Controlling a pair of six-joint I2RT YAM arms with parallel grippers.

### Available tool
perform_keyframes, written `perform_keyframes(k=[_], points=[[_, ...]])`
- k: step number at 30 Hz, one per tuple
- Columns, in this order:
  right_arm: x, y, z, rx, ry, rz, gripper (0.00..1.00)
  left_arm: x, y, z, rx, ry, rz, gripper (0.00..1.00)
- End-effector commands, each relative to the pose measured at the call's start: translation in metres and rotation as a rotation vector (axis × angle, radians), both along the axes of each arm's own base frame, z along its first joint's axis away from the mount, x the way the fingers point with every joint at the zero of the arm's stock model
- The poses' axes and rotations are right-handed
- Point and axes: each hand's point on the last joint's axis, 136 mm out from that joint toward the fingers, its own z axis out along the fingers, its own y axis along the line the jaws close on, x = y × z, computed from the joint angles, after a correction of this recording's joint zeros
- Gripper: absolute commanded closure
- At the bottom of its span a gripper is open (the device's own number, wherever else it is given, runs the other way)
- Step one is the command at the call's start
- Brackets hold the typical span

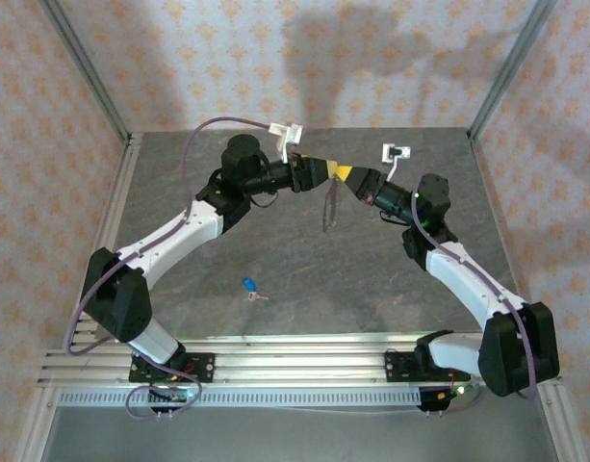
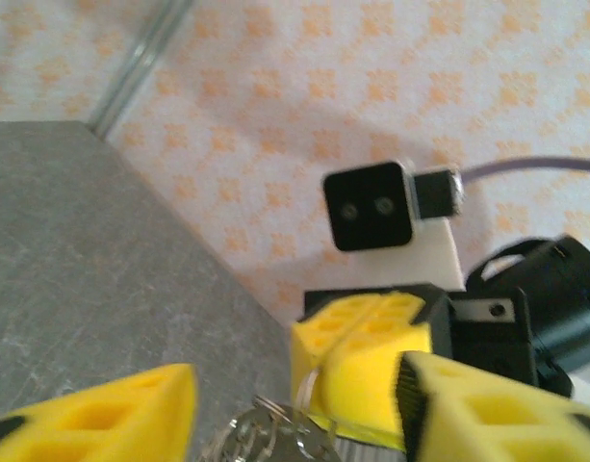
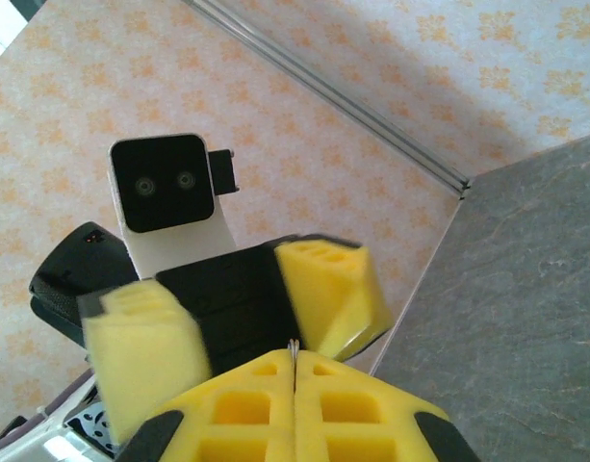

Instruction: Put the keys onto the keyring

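The blue-headed key (image 1: 249, 285) lies flat on the grey table (image 1: 371, 289), in front of both arms and apart from them. The keyring (image 1: 328, 207) hangs as a thin loop below the two grippers, which meet tip to tip above the table's middle. My right gripper (image 1: 346, 176) is shut on the keyring's top; a thin metal edge (image 3: 294, 345) shows between its pressed pads. My left gripper (image 2: 295, 395) is open, its yellow fingers (image 2: 112, 414) spread on either side of the right gripper's tips. The keyring's metal loop (image 2: 266, 433) shows just below them.
Patterned walls close in the table at the back and sides, with metal posts (image 1: 88, 72) in the back corners. An aluminium rail (image 1: 295, 356) carrying both arm bases runs along the near edge. Bare table surrounds the key.
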Motion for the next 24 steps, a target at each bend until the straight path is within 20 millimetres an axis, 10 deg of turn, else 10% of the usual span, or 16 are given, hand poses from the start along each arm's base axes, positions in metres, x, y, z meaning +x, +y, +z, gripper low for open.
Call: perform_keyframes(k=[1,24], points=[[-0.002,-0.002,0.015,0.005,-0.064,-0.027,1.0,0.014,0.024,0.028,-0.035,0.029,0.186,0.24],[0.015,-0.011,-0.021,-0.092,0.029,-0.131,1.0,0.006,0.056,0.073,-0.012,0.379,0.578,0.01]])
